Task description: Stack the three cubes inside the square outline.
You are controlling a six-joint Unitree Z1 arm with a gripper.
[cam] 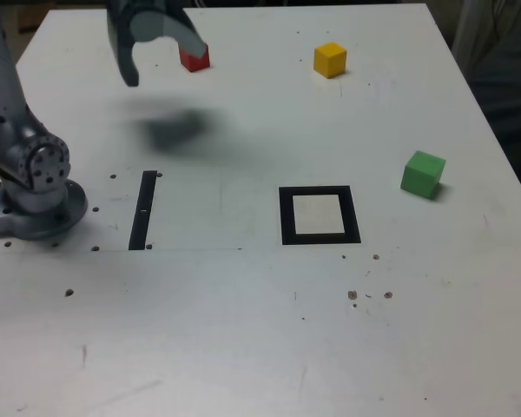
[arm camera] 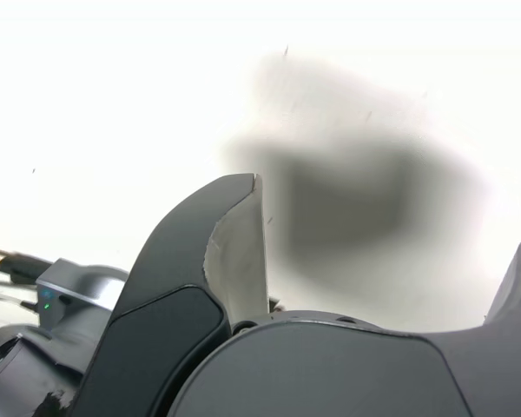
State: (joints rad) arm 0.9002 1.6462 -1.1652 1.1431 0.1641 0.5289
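In the exterior view my gripper [cam: 162,59] hangs above the far left of the table, jaws wide open and holding nothing. The red cube [cam: 196,59] sits on the table just behind its right finger, partly hidden by it. On the far side, right of the middle, lies the yellow cube [cam: 330,59]. At the exterior view's right rests the green cube [cam: 423,174]. The square outline [cam: 284,217] lies flat near the middle with nothing in it. The wrist view shows my open gripper [arm camera: 395,208], bare white table and its shadow; no cube appears there.
The arm's grey base [cam: 35,187] stands at the exterior view's left edge. A narrow black strip [cam: 143,209] lies between the base and the outline. The gripper's shadow [cam: 178,130] falls on the table below it. Small screw holes dot the white table [cam: 243,330].
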